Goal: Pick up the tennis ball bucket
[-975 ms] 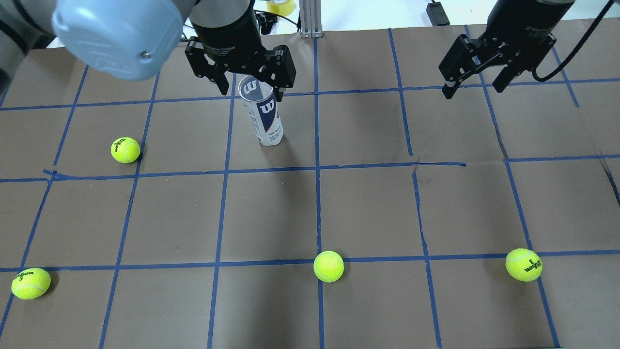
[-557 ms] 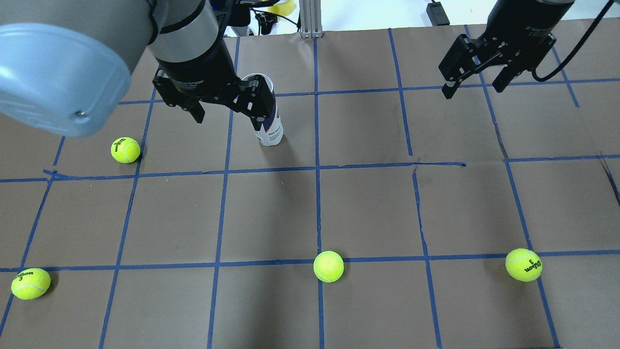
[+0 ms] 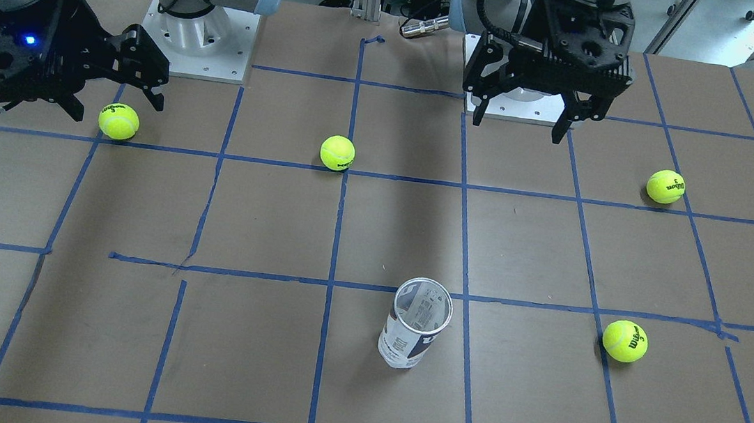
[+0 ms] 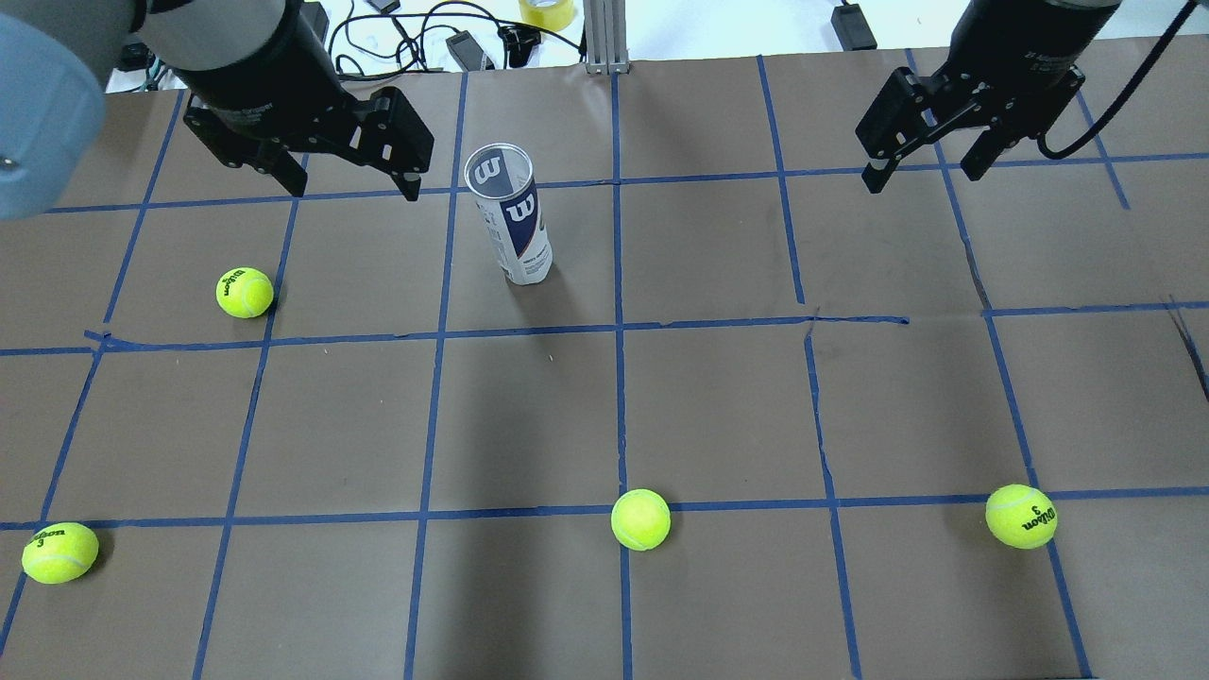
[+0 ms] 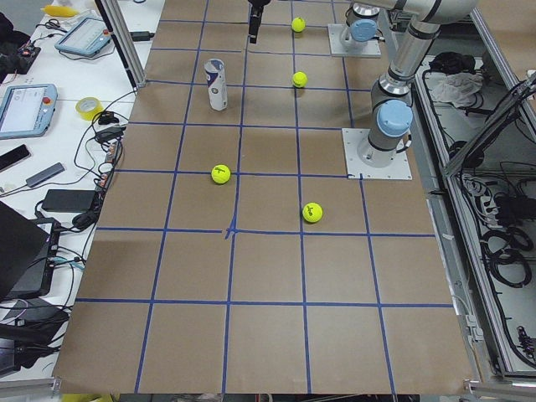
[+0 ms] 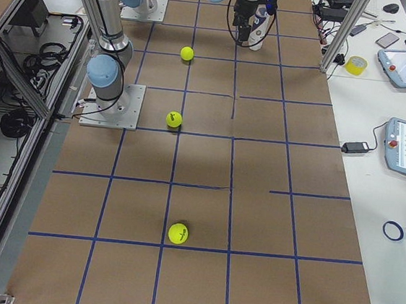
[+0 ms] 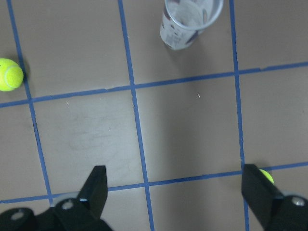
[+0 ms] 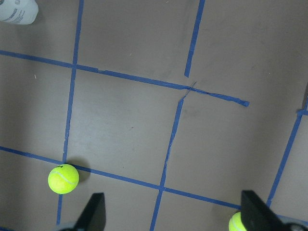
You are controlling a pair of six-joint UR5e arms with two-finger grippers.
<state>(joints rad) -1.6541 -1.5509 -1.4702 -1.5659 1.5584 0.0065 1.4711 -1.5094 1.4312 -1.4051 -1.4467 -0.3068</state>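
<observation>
The tennis ball bucket is a clear tube with a white and navy W label. It stands upright on the brown table with its top open and looks empty. It also shows in the front view and at the top of the left wrist view. My left gripper is open and empty, and hangs to the left of the tube, apart from it. My right gripper is open and empty, far to the tube's right. Only the tube's base shows in the corner of the right wrist view.
Several yellow-green tennis balls lie on the table: one left of the tube, one at the near left, one near the middle, one at the near right. A metal post and cables stand at the far edge.
My left gripper, which hid part of the tube in the top view a second ago, has moved left and away from it, still open. The tube stands where it was. The right arm has not moved.
</observation>
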